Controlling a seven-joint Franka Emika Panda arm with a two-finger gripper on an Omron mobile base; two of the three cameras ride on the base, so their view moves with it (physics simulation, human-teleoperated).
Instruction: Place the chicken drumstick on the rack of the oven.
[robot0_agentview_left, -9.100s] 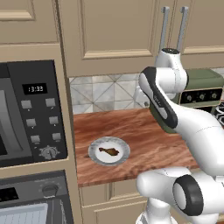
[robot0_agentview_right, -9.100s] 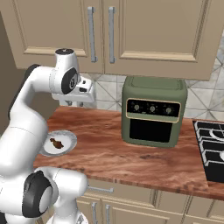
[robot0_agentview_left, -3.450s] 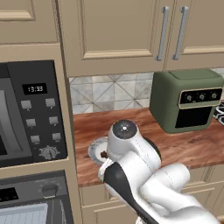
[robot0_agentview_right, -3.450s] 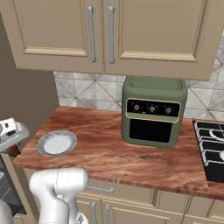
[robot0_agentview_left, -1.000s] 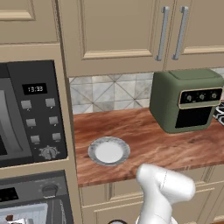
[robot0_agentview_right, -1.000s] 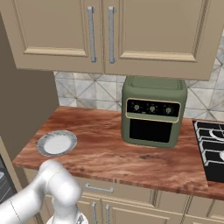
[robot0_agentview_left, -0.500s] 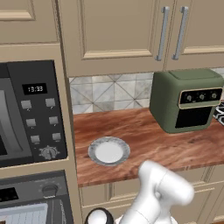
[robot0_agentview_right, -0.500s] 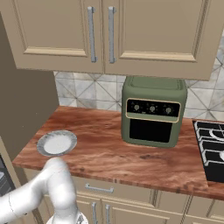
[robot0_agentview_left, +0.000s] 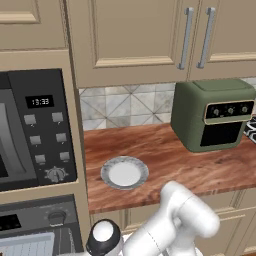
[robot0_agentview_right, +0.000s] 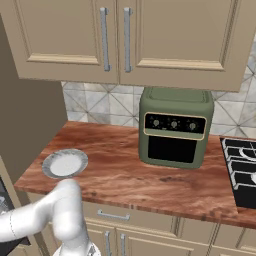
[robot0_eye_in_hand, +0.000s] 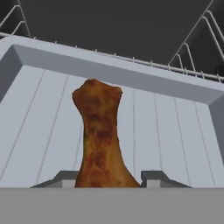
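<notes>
In the hand view the golden-brown chicken drumstick (robot0_eye_in_hand: 99, 131) stands between my two dark fingertips (robot0_eye_in_hand: 65, 178), thick end low, thin end pointing away. My gripper (robot0_eye_in_hand: 109, 180) is shut on it, just over the pale grey rack (robot0_eye_in_hand: 175, 127). Behind the rack lies the dark inside of the black oven (robot0_eye_in_hand: 109, 26). In the left base view the oven's control strip (robot0_agentview_left: 30, 221) and a corner of the rack (robot0_agentview_left: 25, 245) sit at the lower left, with my arm (robot0_agentview_left: 170, 225) reaching down toward them. Whether the drumstick touches the rack is unclear.
An empty round white plate (robot0_agentview_left: 124, 173) lies on the wooden counter (robot0_agentview_left: 165, 155). The olive-green countertop oven (robot0_agentview_left: 215, 115) stands at the right, the black microwave (robot0_agentview_left: 35, 130) above the wall oven. Wire side guides (robot0_eye_in_hand: 197, 35) line the oven walls. A stove (robot0_agentview_right: 240, 170) is at the far right.
My arm has swung further down and left toward the oven, and its dark joint has come further into the left base view. The plate, which held the drumstick at first, is empty.
</notes>
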